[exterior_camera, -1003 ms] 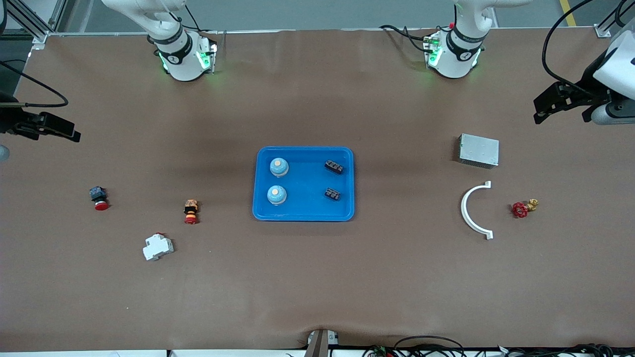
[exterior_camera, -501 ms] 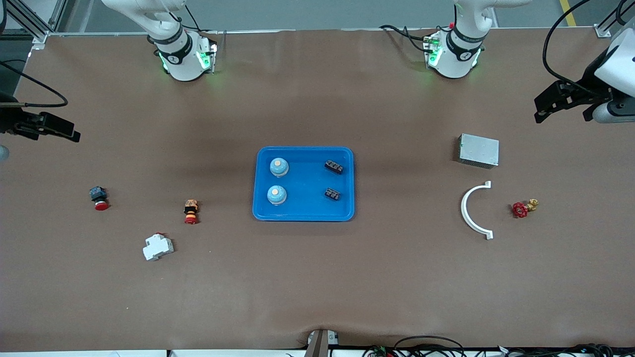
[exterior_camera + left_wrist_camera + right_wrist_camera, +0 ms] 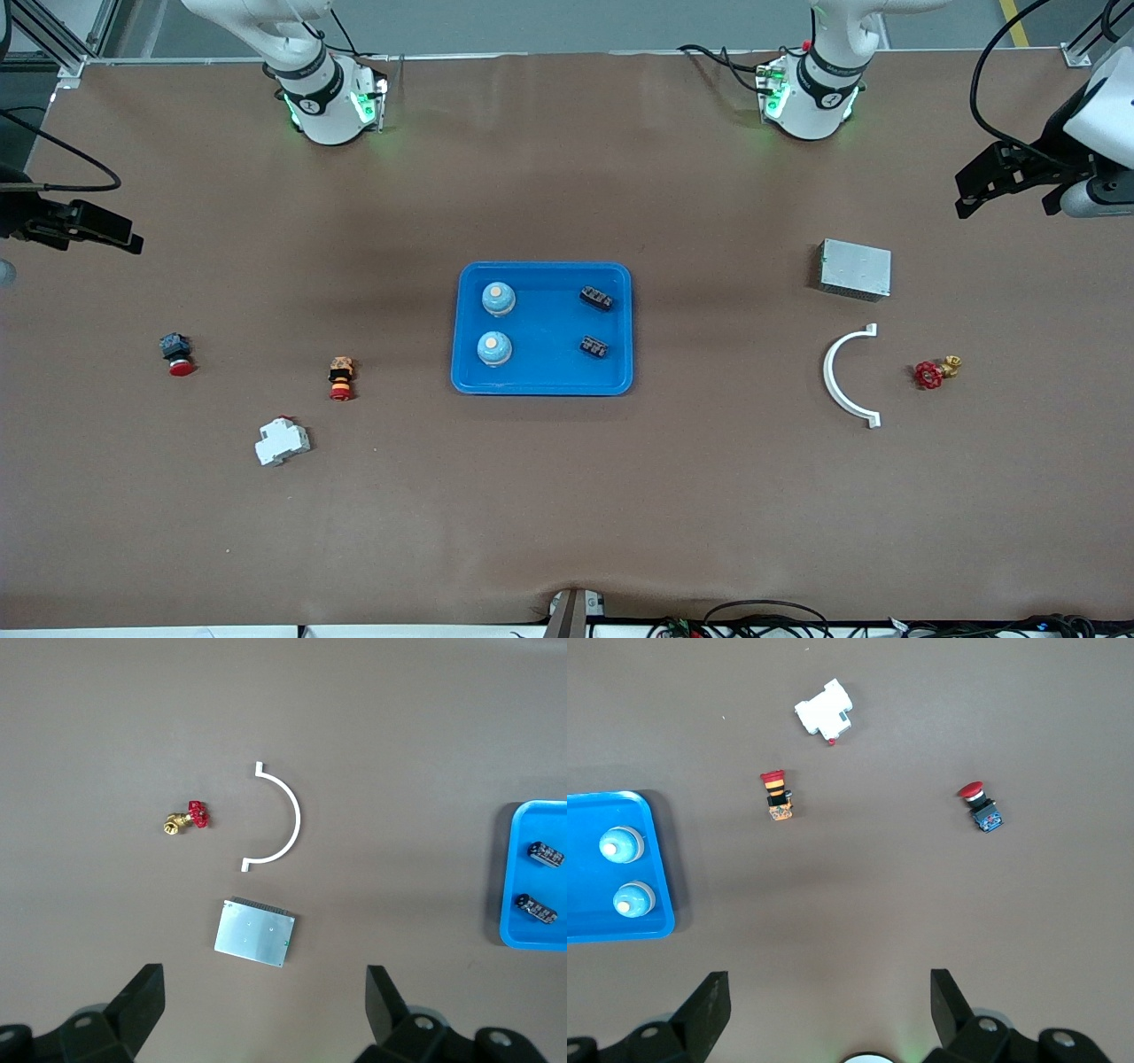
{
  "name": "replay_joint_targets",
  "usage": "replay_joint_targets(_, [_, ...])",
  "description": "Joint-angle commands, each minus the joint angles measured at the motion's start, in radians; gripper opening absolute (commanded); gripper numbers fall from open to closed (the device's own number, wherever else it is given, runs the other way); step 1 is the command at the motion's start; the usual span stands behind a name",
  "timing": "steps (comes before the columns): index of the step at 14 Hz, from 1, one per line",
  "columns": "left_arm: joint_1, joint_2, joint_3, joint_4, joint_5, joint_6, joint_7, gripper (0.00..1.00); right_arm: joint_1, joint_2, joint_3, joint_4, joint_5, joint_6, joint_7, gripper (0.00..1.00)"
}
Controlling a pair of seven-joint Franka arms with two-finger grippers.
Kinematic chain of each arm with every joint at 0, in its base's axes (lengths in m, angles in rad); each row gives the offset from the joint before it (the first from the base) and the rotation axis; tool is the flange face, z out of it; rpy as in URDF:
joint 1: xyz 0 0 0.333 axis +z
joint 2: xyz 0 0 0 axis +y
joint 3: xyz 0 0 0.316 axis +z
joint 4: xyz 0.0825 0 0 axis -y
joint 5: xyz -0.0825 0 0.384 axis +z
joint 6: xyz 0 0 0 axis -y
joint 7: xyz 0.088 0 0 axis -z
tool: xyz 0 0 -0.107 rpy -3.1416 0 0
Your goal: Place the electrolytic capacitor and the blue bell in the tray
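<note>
The bright-blue tray point(image 3: 542, 383) lies mid-table. In it stand two blue bells point(image 3: 498, 299) point(image 3: 493, 348) toward the right arm's end and two small dark electrolytic capacitors point(image 3: 596, 298) point(image 3: 594, 346) toward the left arm's end. The tray's edge shows in the left wrist view point(image 3: 514, 877) with the capacitors point(image 3: 547, 853), and in the right wrist view point(image 3: 594, 930) with the bells point(image 3: 620, 845). My left gripper point(image 3: 988, 182) is open and empty, high over the table's left-arm end. My right gripper point(image 3: 97, 232) is open and empty, high over the right-arm end.
A grey metal box point(image 3: 855, 268), a white curved bracket point(image 3: 837, 377) and a red-handled brass valve point(image 3: 935, 371) lie toward the left arm's end. Two red push buttons point(image 3: 176, 353) point(image 3: 340, 377) and a white breaker point(image 3: 282, 440) lie toward the right arm's end.
The left gripper has not moved. The right gripper and all objects have not moved.
</note>
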Motion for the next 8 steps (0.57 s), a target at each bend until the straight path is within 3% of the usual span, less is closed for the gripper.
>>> replay_joint_targets(1, [0.004,-0.014,0.003,0.003,-0.024,0.001,0.006,1.00,-0.005,0.009,0.007,0.023,-0.017,-0.015,0.000,1.00])
replay_joint_targets(8, [0.004,-0.016,0.006,0.004,-0.024,0.001,0.006,1.00,-0.003,0.011,0.007,0.025,-0.017,-0.015,0.000,1.00])
